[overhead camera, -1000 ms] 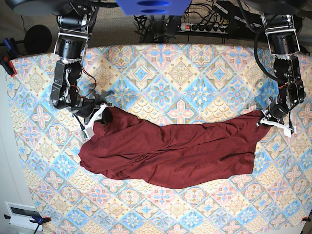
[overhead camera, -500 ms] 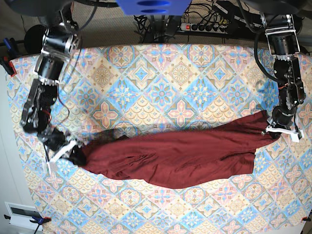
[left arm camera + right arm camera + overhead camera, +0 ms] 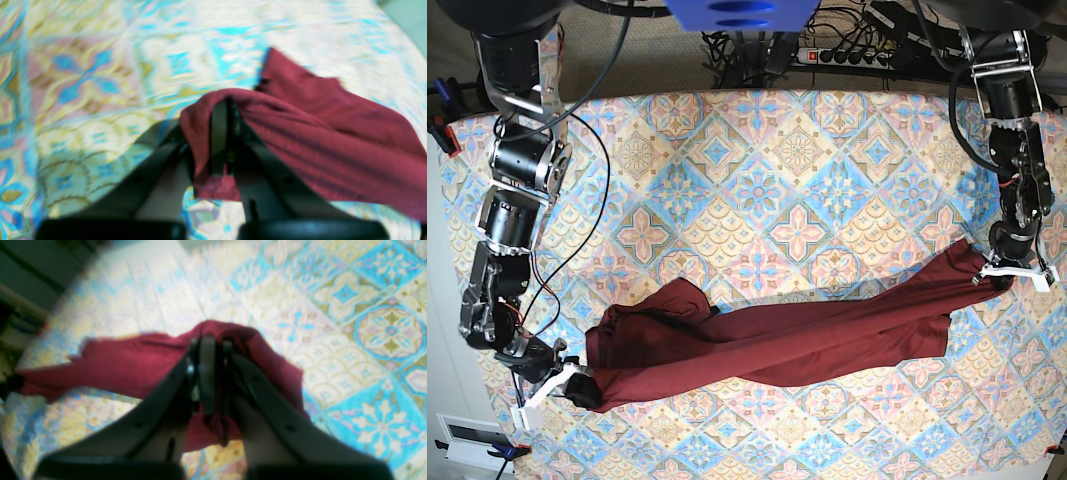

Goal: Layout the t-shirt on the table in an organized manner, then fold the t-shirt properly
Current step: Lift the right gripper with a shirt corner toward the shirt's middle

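The t-shirt (image 3: 787, 335) lay stretched crosswise along the table (image 3: 757, 170), my left gripper (image 3: 1002, 272) and right gripper (image 3: 567, 385) each pinching an end.

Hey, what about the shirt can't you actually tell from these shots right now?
- Base view: the t-shirt is bunched; sleeves and collar lost in folds.
- Left wrist view: motion blur; fabric wraps the left gripper.
- Right wrist view: blurred; cloth covers the right gripper tips.
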### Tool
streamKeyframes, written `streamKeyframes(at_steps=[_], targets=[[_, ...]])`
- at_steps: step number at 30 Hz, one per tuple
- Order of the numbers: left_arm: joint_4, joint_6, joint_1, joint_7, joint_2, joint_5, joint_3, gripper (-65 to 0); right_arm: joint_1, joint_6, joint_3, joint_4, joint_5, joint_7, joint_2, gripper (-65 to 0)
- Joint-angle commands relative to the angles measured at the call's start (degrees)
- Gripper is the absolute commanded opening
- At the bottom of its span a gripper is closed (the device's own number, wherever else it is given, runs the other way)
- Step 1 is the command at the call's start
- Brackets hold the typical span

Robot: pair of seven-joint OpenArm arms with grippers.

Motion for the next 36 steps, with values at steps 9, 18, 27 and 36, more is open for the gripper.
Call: streamKeyframes(at_steps=[9,18,27,36], targets=[[-6.8,0.1,-7.0,-1.9,-1.0,0.0,-0.3,-64.8,3.9,-2.2,-6.4,-5.6,-17.5,13.4,-3.2,-56.2],[-6.8,0.1,-7.0,-1.9,1.5,0.3,-0.2,-64.8,-6.2,-4.5,-8.6,14.4,-19.9,0.0,-4.0,-35.4],[-6.8,0.1,-6.9,-1.7,1.7,0.3,-0.2,-64.8,-21.5,-4.5,-22.0,26.3,-20.2,2.8,-4.2,-35.5],[-6.8,0.1,-6.7,-1.7,1.7,0.3,-0.1,-64.8,-22.5,-4.5,-28.0,23.5,-29.7,10.2,-4.2,-35.4]])
